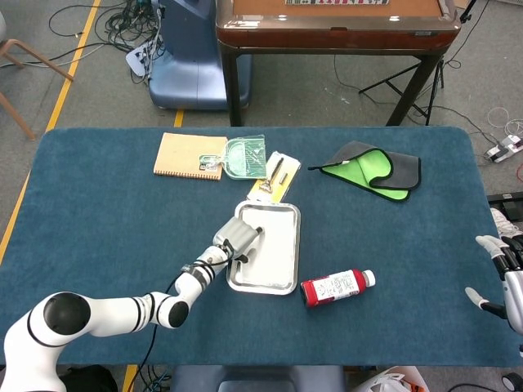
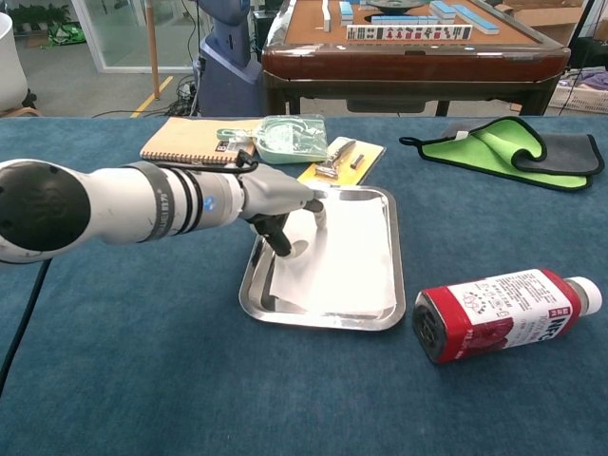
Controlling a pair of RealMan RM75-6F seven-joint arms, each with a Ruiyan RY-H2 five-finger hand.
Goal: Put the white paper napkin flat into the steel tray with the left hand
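The white paper napkin (image 1: 275, 245) (image 2: 344, 255) lies spread flat inside the steel tray (image 1: 260, 287) (image 2: 323, 319), which sits at the table's middle. My left hand (image 1: 239, 241) (image 2: 280, 201) reaches over the tray's left rim and presses on the napkin's left side, one finger stretched over the sheet and the thumb pointing down at its left edge. My right hand (image 1: 500, 278) hangs past the table's right edge with its fingers apart and nothing in it; the chest view does not show it.
A red bottle (image 1: 337, 286) (image 2: 499, 313) lies on its side just right of the tray. Behind the tray are a yellow card with a tool (image 1: 275, 175) (image 2: 342, 160), a green pouch (image 1: 245, 158) (image 2: 290, 138), a notebook (image 1: 189, 155) (image 2: 185, 141) and a green-grey cloth (image 1: 372, 170) (image 2: 503, 142).
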